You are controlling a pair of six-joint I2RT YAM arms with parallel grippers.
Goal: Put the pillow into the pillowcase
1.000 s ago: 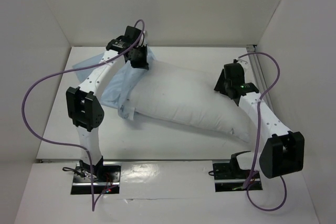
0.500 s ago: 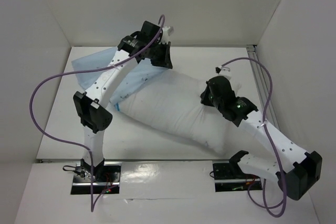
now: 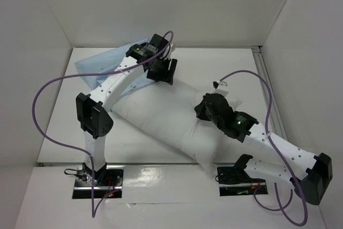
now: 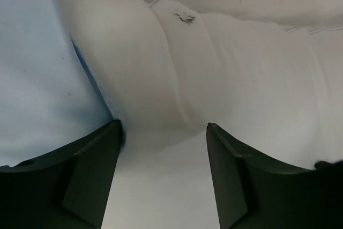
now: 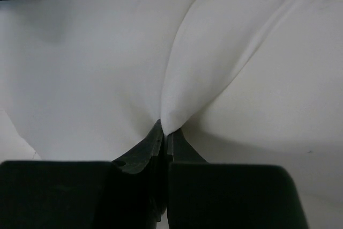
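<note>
Pillow [image 3: 161, 122] fold pinched in right fingers [image 5: 140, 153], arm outstretched; left fingers [image 4: 88, 178] apart above it.

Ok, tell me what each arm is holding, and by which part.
Right gripper: shut on the pillow, pinching a raised fold of its white cover. Left gripper: fingers open, holding nothing, beside the pillowcase.

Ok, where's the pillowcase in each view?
Top: pillowcase at upper left, beyond the pillow's left end.
Left wrist: pale blue cloth along the left edge, beside the pillow.
Right wrist: not in it; only pillow shows.
Shared landmark: the pillow.
</note>
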